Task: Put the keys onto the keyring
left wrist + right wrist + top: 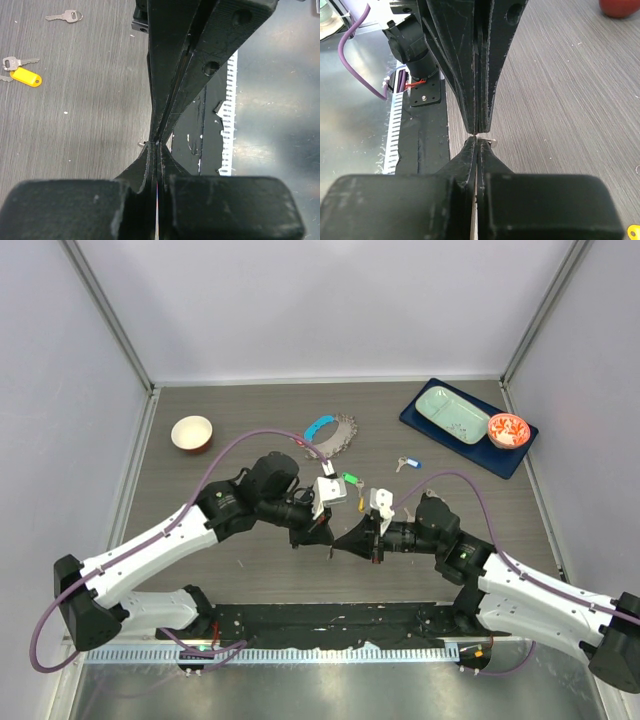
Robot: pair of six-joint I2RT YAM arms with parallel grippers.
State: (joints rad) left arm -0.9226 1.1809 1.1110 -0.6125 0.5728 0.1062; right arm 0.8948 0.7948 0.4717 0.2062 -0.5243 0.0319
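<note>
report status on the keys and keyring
Left gripper and right gripper both shut, tip to tip. Silver sliver at the tips, unidentifiable. Keyring untouched, green-tagged key loose. Nothing in the way.

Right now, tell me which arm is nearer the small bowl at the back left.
Left. The left arm bends just right of the bowl, toward the near edge; the right arm lies much farther right.

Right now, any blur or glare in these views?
Top: sharp, evenly lit, sheen on the steel ledge. Left wrist: left gripper blurred near the lens, table and yellow-tag key sharp. Right wrist: right gripper likewise, grain crisp.
</note>
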